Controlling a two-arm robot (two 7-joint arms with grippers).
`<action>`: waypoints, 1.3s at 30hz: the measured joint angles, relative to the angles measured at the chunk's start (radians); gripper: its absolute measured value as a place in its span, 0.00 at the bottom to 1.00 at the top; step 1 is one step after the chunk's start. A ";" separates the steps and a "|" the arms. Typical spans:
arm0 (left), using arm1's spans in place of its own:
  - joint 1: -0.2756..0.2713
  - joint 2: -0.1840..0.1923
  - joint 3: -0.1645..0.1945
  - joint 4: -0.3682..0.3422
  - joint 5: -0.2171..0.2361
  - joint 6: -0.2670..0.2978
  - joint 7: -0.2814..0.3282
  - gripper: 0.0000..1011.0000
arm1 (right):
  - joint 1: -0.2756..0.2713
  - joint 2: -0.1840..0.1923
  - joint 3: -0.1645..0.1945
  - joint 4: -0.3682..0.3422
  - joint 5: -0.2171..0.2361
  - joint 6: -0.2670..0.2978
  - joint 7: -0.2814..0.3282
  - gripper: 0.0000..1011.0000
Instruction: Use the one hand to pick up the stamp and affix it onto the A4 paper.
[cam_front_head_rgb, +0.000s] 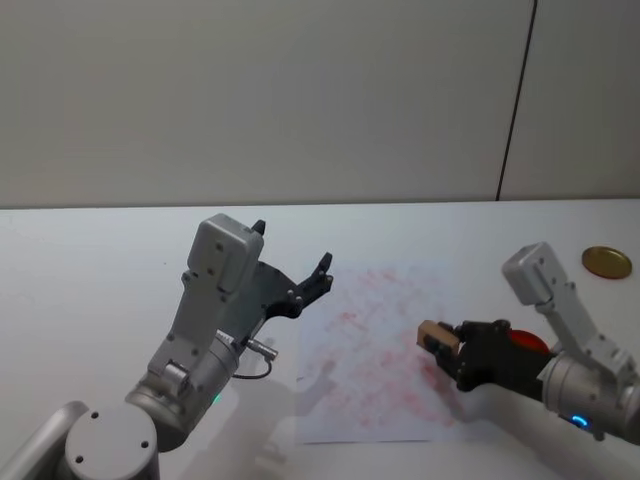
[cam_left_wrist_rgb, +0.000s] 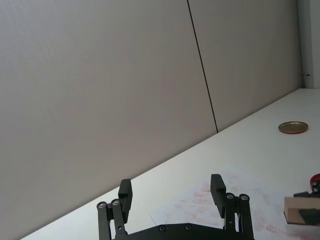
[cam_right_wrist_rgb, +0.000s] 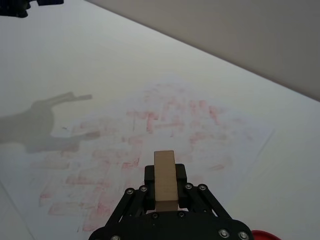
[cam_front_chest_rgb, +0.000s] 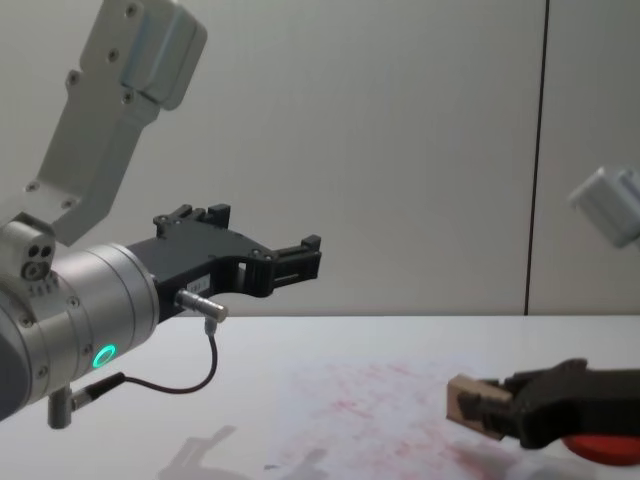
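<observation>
While the worktop (cam_front_head_rgb: 100, 260) carries the paper (cam_front_head_rgb: 370, 330) flat & thin, the left end effector (cam_front_head_rgb: 292, 246) hangs idle near its left edge, fingers spread. The right end effector (cam_front_head_rgb: 447, 347) clamps the stamp (cam_right_wrist_rgb: 164, 170) low over the paper's right part. Stamp: prob. light, stiff wood w/ smooth faces; best held by opposite flat sides, as now.

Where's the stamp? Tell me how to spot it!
Find the big white A4 paper with red smudges on the table. Over its right part, the right gripper is shut on the stamp, while the left gripper hovers open farther left. It is a small plain tan wooden block, unlike the flat round red ink pad nearby.
</observation>
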 joint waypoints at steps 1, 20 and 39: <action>0.000 0.000 0.000 0.000 0.000 0.000 0.000 0.98 | -0.002 0.002 0.002 -0.002 0.002 -0.002 -0.005 0.22; 0.000 0.000 0.000 0.000 0.000 0.000 0.000 0.98 | -0.054 0.045 0.029 -0.035 0.034 -0.022 -0.101 0.22; 0.000 0.000 0.000 0.000 0.000 0.000 0.000 0.98 | -0.090 0.083 0.057 -0.043 0.064 -0.027 -0.159 0.22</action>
